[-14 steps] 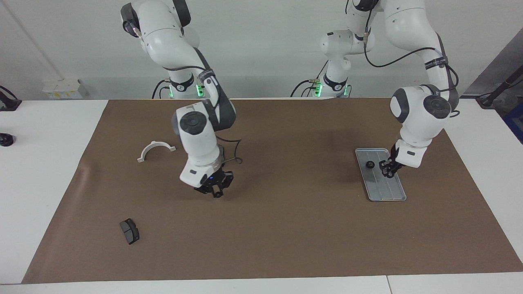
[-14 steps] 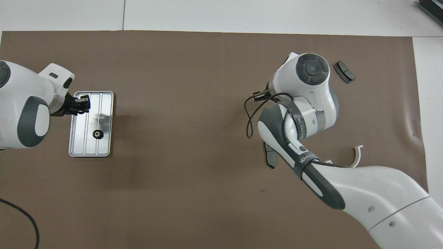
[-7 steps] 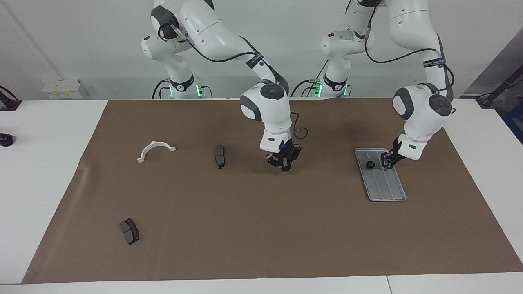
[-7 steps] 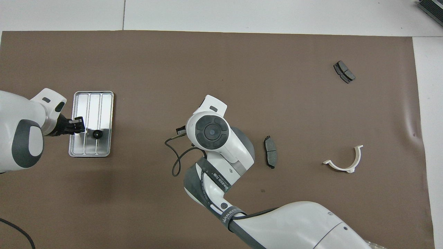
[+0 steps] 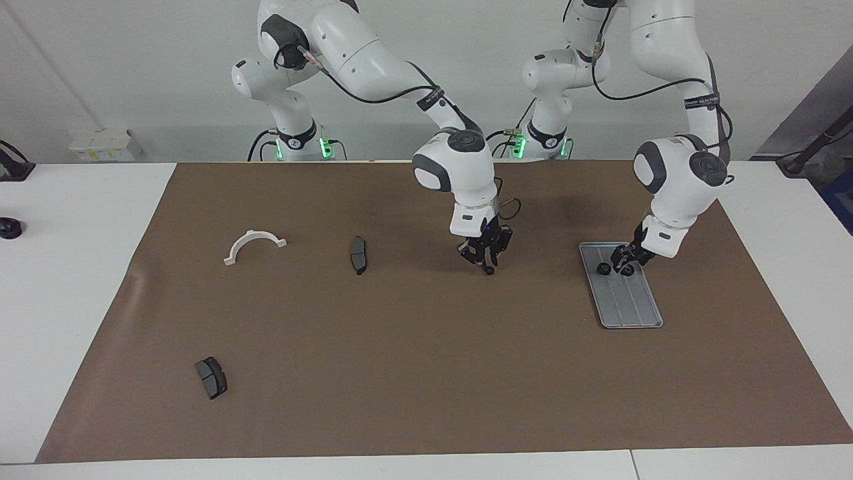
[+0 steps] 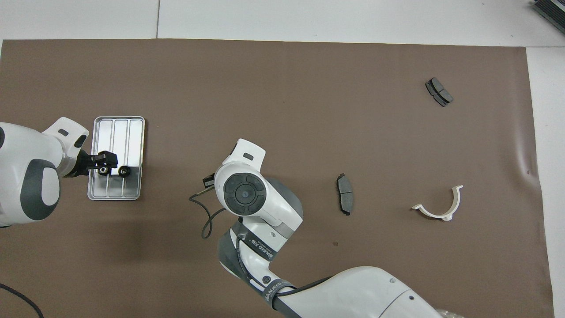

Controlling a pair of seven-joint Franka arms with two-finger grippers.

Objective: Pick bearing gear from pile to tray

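Observation:
The silver tray [image 5: 632,308] [image 6: 118,129] lies toward the left arm's end of the mat. Two small black bearing gears rest on it side by side, one [image 5: 603,269] [image 6: 124,171] free and one [image 5: 627,270] [image 6: 103,170] right under my left gripper [image 5: 624,263] [image 6: 106,162], which stands open just above it. My right gripper [image 5: 490,265] hangs low over the mat's middle, shut on another tiny black gear [image 5: 490,271] at its tips. The overhead view hides that gripper under its own arm.
What is left of the pile lies toward the right arm's end: a brake pad [image 5: 358,255] [image 6: 344,199], a white half-ring bracket [image 5: 253,244] [image 6: 439,206] and a second brake pad [image 5: 211,377] [image 6: 438,91] farther from the robots.
My right arm swung from the pile area to the mat's middle, uncovering a brake pad. My left gripper slid along the tray toward the robots and opened, leaving a second gear there.

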